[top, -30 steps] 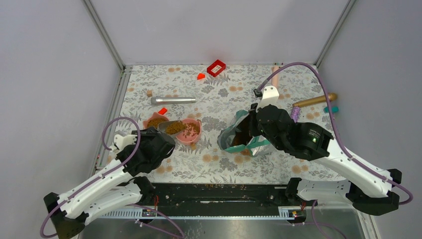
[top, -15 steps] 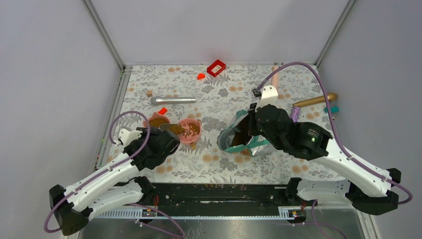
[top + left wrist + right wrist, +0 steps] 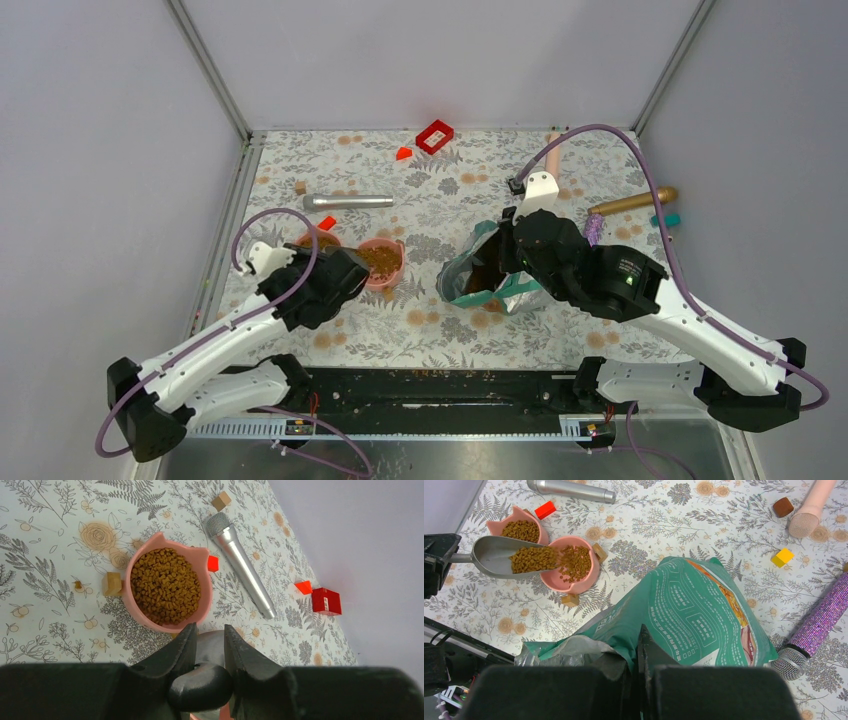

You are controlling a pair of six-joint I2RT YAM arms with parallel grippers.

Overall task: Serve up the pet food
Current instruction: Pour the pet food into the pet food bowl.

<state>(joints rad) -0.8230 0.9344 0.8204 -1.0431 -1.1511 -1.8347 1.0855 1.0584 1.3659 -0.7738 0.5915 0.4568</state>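
Observation:
My left gripper [image 3: 210, 630] is shut on the dark handle of a grey metal scoop [image 3: 494, 555]. It holds the scoop tipped over the right pink bowl [image 3: 574, 582]. Brown kibble [image 3: 535, 559] lies in the scoop and slides into that bowl. The left pink bowl [image 3: 167, 587] is full of kibble. In the top view my left gripper [image 3: 340, 265] covers most of the scoop beside the bowls [image 3: 385, 260]. My right gripper [image 3: 636, 645] is shut on the open rim of the teal-green pouch [image 3: 694, 610] and holds it upright [image 3: 480, 270].
A silver microphone [image 3: 348, 201] lies behind the bowls. Small wooden blocks [image 3: 570, 599] and a red block [image 3: 545, 509] lie round them. A pink microphone [image 3: 811, 507], a purple glitter microphone [image 3: 819, 625] and a yellow block [image 3: 783, 556] lie to the right. A red box [image 3: 435, 135] is at the back.
My left arm has turned its gripper a little over the bowls, and its wrist now covers the scoop from above. The right arm and pouch have not moved.

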